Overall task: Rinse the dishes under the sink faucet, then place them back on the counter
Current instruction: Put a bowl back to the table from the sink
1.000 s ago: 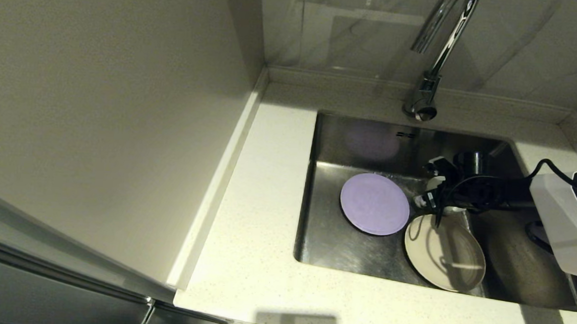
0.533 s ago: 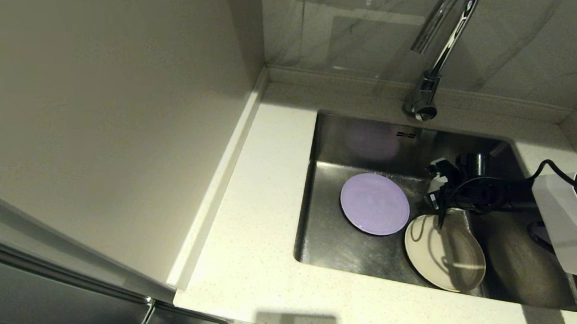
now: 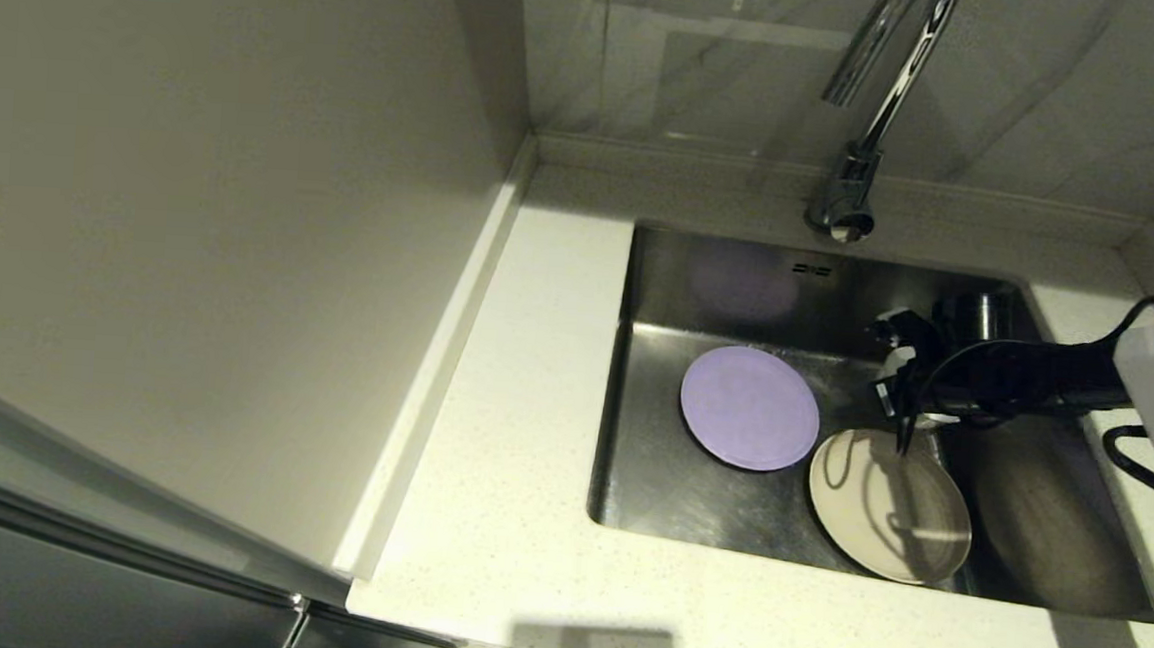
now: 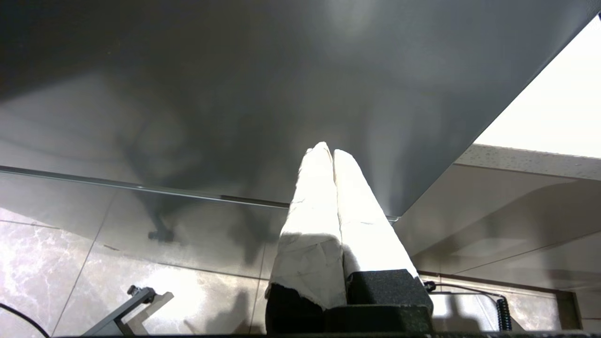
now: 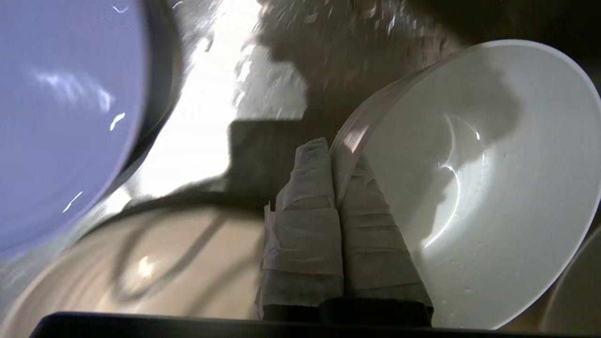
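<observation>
We see the counter [image 3: 507, 480] closest to us, a pale speckled top that runs along the front and left of the sink [image 3: 648, 469]. The sink is a deep shiny metal box set down into the counter.

Inside the sink, near the front wall, the cream plate [image 3: 881, 508] lies on the bottom. Just beside it, toward the left, lies the lilac plate [image 3: 749, 407], also on the bottom. The two plates sit very close at their edges, and we cannot tell if they touch.

A little farther back our right gripper [image 3: 896, 376] reaches in from the right side, above the back edge of the cream plate. Its two wrapped fingers [image 5: 305, 202] are pressed together on the rim of the white bowl [image 5: 474, 188], one finger outside the wall and one inside. The bowl is tipped on its side, so we look right into it. Small drops of water cling to the inside. In the head view the bowl is mostly hidden behind the gripper.

At the back of the sink, the faucet [image 3: 850, 195] stands on the counter and curves up high.

Our left gripper [image 4: 332, 155] hangs away from the sink, over a tiled floor [image 4: 70, 263], with its fingers pressed together on nothing.
</observation>
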Controlling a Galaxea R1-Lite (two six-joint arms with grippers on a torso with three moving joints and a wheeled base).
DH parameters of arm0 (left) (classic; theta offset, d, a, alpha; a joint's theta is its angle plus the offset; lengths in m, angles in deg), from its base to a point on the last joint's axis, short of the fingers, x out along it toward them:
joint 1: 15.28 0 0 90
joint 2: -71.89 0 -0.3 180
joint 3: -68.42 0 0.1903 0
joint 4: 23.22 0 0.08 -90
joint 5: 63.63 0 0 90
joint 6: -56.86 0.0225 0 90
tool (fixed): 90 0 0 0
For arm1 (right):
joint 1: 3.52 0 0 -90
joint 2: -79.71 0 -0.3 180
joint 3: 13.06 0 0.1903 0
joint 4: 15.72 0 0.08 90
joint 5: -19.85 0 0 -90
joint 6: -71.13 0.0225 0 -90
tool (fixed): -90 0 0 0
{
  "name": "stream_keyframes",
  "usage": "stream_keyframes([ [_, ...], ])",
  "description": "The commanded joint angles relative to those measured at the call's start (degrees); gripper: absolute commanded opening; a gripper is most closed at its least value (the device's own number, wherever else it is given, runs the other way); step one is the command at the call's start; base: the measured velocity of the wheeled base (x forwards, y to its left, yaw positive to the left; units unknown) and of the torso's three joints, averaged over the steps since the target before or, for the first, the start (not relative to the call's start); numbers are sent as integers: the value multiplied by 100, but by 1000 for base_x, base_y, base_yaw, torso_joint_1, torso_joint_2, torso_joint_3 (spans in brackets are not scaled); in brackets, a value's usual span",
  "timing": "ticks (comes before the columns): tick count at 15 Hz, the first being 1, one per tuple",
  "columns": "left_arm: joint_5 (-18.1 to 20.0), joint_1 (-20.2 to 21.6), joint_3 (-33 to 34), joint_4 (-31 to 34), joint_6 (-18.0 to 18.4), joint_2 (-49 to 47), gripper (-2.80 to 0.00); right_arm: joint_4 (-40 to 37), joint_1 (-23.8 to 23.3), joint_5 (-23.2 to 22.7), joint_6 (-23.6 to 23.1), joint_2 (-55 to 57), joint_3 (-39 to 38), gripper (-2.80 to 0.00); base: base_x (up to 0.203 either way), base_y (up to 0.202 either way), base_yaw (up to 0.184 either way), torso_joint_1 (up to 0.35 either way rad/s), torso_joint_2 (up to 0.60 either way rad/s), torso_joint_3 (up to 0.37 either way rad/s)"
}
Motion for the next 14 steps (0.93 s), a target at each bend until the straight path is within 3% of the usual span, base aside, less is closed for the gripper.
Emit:
stream_keyframes([
  [1, -1, 0, 0, -4, -3, 9, -280, 2, 8, -191, 90, -915, -740, -280, 0, 0, 0, 0, 0, 0],
  [4, -1, 0, 0, -4, -3, 9, -280, 1, 109, -801, 437, -1929, -1607, -280, 0, 0, 0, 0, 0, 0],
  [5, -1, 0, 0, -4, -3, 9, -280, 1, 214, -1175, 794, -2240, -1782, -280, 0, 0, 0, 0, 0, 0],
  [10, -1, 0, 0, -4, -3, 9, -280, 13, 1047, -2760, 4168, -3276, -1872, -280, 0, 0, 0, 0, 0, 0],
  [14, -1, 0, 0, -4, -3, 9, -280, 18, 1225, -3663, 7608, -3551, -1043, -280, 0, 0, 0, 0, 0, 0],
])
